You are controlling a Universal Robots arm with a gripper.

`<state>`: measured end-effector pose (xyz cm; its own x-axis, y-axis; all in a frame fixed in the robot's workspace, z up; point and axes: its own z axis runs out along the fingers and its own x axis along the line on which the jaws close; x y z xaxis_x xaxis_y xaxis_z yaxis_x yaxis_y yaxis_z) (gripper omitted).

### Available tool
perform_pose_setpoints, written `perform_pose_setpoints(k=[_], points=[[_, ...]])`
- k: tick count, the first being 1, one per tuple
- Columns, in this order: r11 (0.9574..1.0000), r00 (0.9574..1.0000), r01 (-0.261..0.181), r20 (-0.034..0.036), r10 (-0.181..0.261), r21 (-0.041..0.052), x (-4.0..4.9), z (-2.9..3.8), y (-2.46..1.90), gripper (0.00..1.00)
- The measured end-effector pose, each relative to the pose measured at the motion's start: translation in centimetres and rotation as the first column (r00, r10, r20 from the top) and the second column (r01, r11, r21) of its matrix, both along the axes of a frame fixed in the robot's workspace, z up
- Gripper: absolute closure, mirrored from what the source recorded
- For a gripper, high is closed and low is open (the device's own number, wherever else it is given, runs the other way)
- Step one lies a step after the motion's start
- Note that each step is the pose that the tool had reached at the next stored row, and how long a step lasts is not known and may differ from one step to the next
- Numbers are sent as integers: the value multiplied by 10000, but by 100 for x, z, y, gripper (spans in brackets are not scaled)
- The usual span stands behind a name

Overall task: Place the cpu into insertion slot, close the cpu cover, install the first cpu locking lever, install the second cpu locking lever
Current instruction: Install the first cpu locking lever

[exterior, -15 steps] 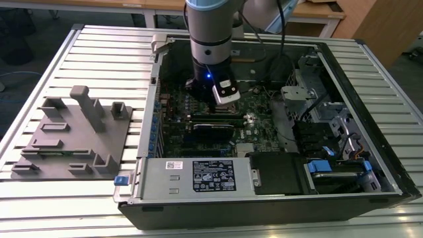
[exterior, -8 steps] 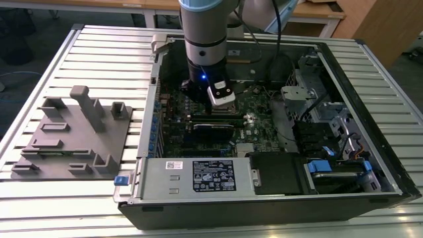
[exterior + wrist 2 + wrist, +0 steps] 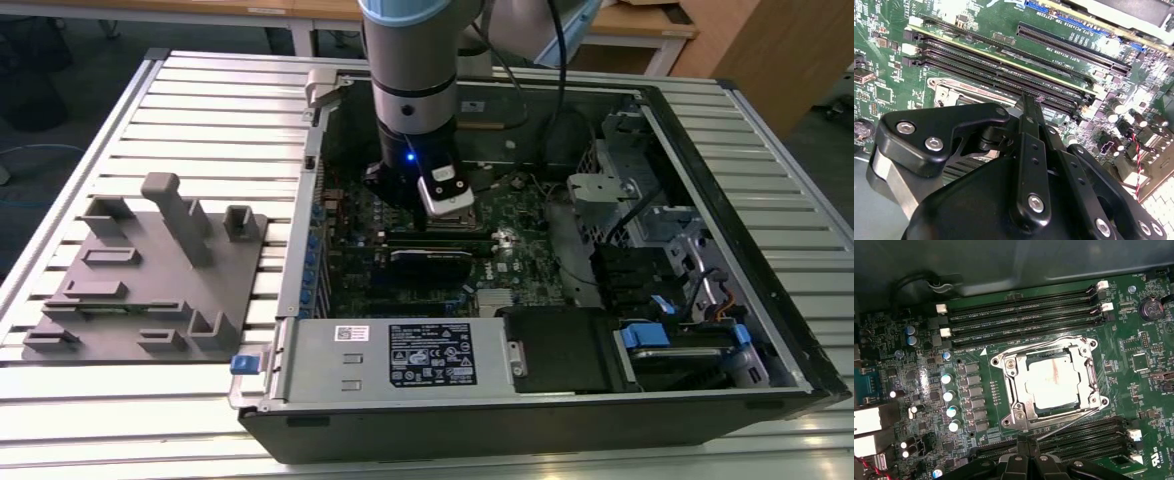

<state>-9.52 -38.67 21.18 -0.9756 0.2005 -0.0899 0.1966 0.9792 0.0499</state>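
The cpu (image 3: 1050,381) is seen in the first wrist view seated in the slot (image 3: 1006,361), with the cover (image 3: 1085,371) lying down over it, its window framing the silver top. Thin wire levers (image 3: 1074,416) are laid along the socket's edges — whether they are hooked under their catches cannot be told. The placing and cover-closing steps are therefore judged done, and the lever work is judged to be in hand.

The gripper (image 3: 1026,440) is held just beside the socket, above the board (image 3: 914,390); its fingers (image 3: 1029,120) are drawn together to a narrow tip, with nothing seen between them. Any lever move would call for a fine, narrow tip set on a thin wire close to the memory slots (image 3: 1019,315), so the main risk is judged to be slipping off the wire onto the board.

In the exterior view the arm (image 3: 414,90) is lowered into an open computer case (image 3: 694,400), which lies on a slatted metal table (image 3: 160,410). A grey fixture tray (image 3: 147,290) is set on the table toward the exterior view's left — apart from the case. Wooden desks (image 3: 627,30) stand behind.
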Motion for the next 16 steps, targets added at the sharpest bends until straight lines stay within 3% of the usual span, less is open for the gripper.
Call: perform_pose_setpoints(k=[5, 16], points=[[10000, 10000, -1, 0, 1, 1, 0, 31, 0, 90], [10000, 10000, 0, 1, 0, 2, 0, 358, 4, 90]])
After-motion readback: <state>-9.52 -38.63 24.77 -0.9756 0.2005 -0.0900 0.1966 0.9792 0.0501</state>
